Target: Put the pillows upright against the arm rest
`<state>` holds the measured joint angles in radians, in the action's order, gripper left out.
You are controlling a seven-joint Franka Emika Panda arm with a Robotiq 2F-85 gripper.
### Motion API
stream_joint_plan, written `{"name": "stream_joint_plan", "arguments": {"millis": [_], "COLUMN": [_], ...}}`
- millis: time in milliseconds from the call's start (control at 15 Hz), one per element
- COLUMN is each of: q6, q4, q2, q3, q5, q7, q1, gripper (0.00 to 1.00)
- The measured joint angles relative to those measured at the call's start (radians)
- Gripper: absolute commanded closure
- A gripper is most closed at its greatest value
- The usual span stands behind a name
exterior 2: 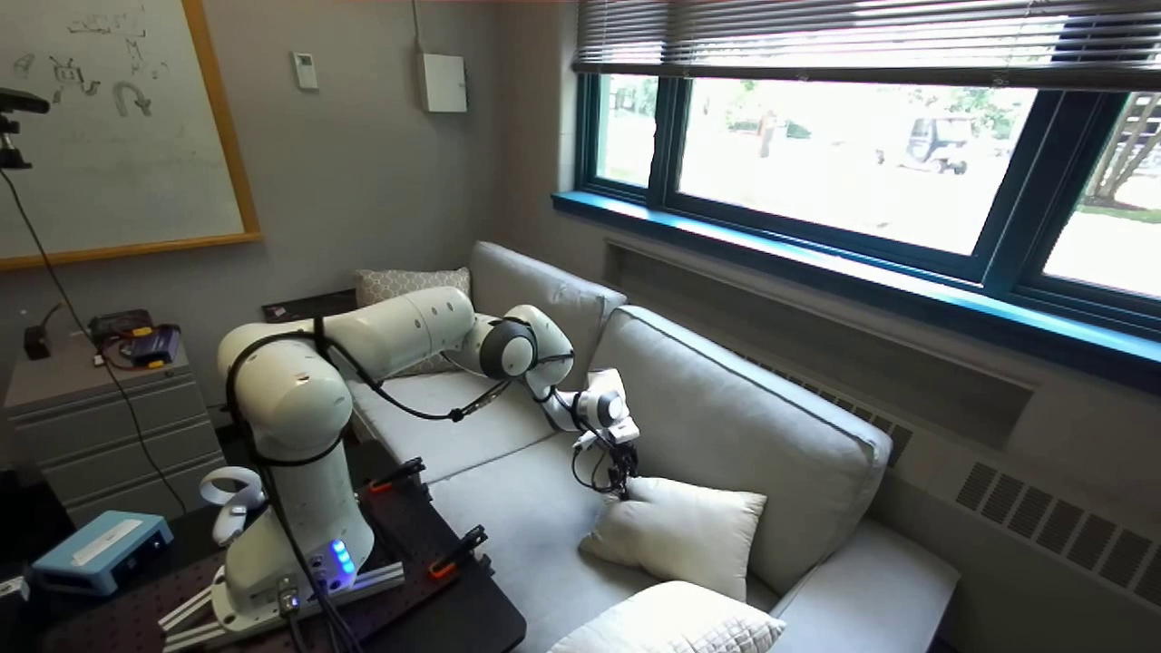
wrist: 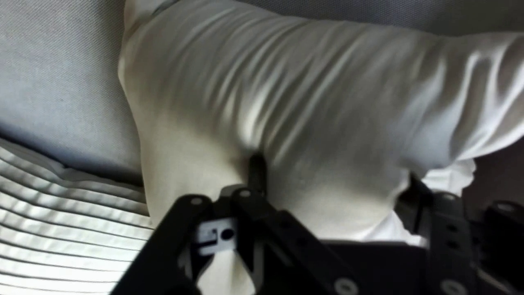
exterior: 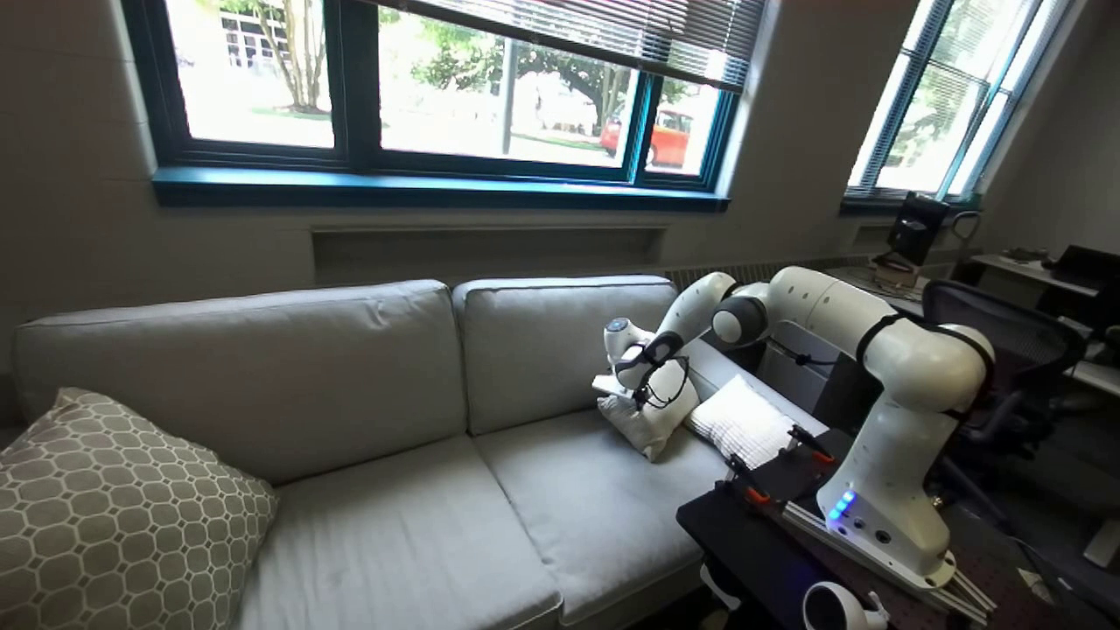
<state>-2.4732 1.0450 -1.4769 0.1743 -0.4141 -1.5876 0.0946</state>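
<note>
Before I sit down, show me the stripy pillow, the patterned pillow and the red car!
Stripy pillow [wrist: 61, 235], in the wrist view: its stripes.
Patterned pillow [exterior: 131, 525], in an exterior view: its front.
Red car [exterior: 670, 145], in an exterior view: its body.

The arm [exterior: 836, 302] is white — grey caps [exterior 2: 507, 351], black cables [exterior 2: 456, 414], blue lights [exterior: 842, 505]. The gripper [wrist: 335, 175] is black with silver screws [wrist: 346, 286].

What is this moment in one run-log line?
gripper: touching cream pillow | grip: unclear | cream pillow: tilted | white pillow: beside arm rest
</note>
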Motion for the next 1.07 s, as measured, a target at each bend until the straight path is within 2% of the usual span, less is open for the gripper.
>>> {"name": "stream_joint_plan", "arguments": {"millis": [333, 533, 667, 867, 1067], "q6": [-0.05, -0.099, -0.161, -0.35, -0.61], "q4": [0.001, 0.008, 0.037, 0.149, 0.304], "q2": [0.001, 0.001, 0.002, 0.008, 0.014], "q3": [0.041, 0.074, 0.092, 0.141, 0.237], "q5": [0.067, 0.077, 0.078, 0.076, 0.076], "q7": [0.006, 0.005, -0.01, -0.091, -0.192], "q1": [0.019, 0.039, 0.046, 0.067, 0.121], "gripper": [0.92, 0.96, 0.93, 0.91, 0.92]}}
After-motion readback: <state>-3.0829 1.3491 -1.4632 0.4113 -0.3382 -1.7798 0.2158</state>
